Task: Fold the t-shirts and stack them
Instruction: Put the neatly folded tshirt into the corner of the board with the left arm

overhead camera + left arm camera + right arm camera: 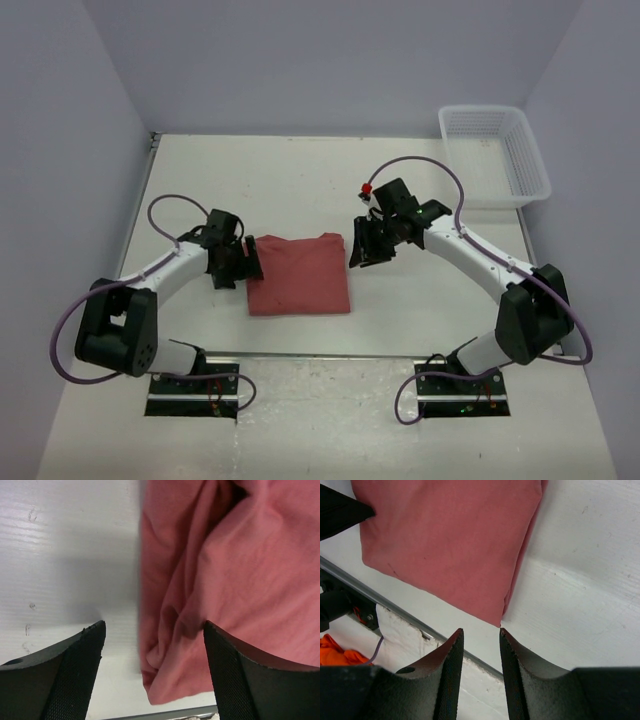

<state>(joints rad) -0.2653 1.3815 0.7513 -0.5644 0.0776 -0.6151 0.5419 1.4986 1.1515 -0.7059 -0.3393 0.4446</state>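
One brick-red t-shirt point(298, 274) lies folded into a flat rectangle in the middle of the table. My left gripper point(243, 264) is at its left edge. In the left wrist view the left gripper point(154, 625) stands open, its jaws wide apart, with the shirt's bunched edge point(165, 645) lying loose between them, gripped by neither finger. My right gripper point(362, 250) hovers by the shirt's right edge. In the right wrist view the right gripper point(480, 630) is open with a narrow gap and nothing in it, just off a corner of the shirt point(455, 540).
A white mesh basket point(495, 155) stands at the back right corner of the table. The table's near edge with a metal strip point(395, 607) runs close to the shirt. Something orange point(337, 652) shows below that edge.
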